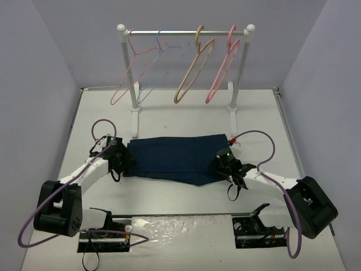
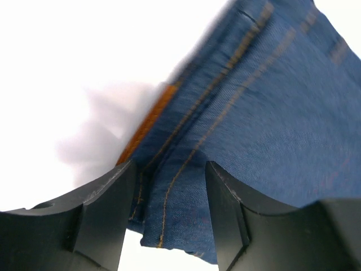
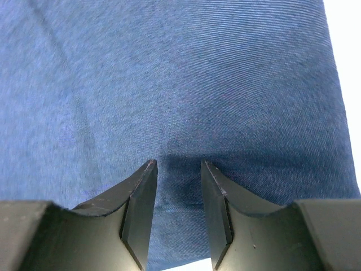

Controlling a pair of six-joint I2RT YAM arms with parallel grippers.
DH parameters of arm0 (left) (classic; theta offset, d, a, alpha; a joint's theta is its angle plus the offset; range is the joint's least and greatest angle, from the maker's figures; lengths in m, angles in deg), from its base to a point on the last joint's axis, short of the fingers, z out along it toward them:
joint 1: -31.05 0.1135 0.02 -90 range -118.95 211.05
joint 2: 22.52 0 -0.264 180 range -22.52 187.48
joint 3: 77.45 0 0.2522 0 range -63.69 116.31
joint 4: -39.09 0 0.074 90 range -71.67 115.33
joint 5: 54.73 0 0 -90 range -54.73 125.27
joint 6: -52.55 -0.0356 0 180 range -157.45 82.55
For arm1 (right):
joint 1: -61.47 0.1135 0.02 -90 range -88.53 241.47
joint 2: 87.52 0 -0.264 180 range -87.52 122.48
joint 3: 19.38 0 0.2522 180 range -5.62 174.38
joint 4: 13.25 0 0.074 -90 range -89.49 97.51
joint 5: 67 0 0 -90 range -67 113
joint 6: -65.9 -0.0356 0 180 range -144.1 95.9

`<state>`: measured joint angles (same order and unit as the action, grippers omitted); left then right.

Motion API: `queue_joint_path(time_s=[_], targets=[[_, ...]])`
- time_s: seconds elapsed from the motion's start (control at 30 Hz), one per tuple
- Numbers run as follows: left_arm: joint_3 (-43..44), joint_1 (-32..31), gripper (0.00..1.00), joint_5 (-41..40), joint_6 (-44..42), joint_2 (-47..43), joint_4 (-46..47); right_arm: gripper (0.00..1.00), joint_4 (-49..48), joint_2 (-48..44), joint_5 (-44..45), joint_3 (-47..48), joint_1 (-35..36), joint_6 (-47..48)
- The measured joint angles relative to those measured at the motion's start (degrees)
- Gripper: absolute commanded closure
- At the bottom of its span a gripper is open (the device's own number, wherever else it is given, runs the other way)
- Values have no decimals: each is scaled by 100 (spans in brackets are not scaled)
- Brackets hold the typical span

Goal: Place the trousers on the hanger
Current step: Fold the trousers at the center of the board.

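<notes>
The dark navy trousers (image 1: pixel 172 158) lie folded flat across the middle of the table. My left gripper (image 1: pixel 123 161) is at their left end. In the left wrist view its jaws (image 2: pixel 170 166) are apart over the stitched edge of the trousers (image 2: pixel 254 113), and cloth fills the gap. My right gripper (image 1: pixel 221 164) is at the right end. The right wrist view has its jaws (image 3: pixel 177 164) open over the trousers (image 3: pixel 169 84). The tan hanger (image 1: pixel 192 73) hangs on the rail at the back, far from both grippers.
A white rack with a metal rail (image 1: pixel 186 33) stands at the back, its feet (image 1: pixel 135 116) just behind the trousers. On the rail hang two pink hangers (image 1: pixel 132 73) (image 1: pixel 223 73) and a light-blue hanger (image 1: pixel 161 70). Grey walls close in both sides.
</notes>
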<state>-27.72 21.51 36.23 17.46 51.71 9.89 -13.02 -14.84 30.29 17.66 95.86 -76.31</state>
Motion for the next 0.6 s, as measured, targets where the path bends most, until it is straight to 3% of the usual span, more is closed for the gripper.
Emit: queue_joint_path(time_s=[0.13, 0.3, 0.4, 0.47, 0.6], targets=[[-77, 819, 50, -390, -205, -435, -936, 66, -143, 382, -21, 276, 723, -200], [331, 1482, 49, -454, -635, -560, -1690, 65, 206, 784, -181, 841, 1135, -247], [669, 1421, 47, -388, -914, -869, -1820, 62, 557, 784, -263, 1136, 1179, -131], [821, 1272, 41, -267, -1109, -1178, -1811, 57, 801, 740, -411, 1373, 1097, 59], [952, 469, 32, 76, -1374, -1662, -1618, 48, 810, 478, -978, 1888, 290, 537]])
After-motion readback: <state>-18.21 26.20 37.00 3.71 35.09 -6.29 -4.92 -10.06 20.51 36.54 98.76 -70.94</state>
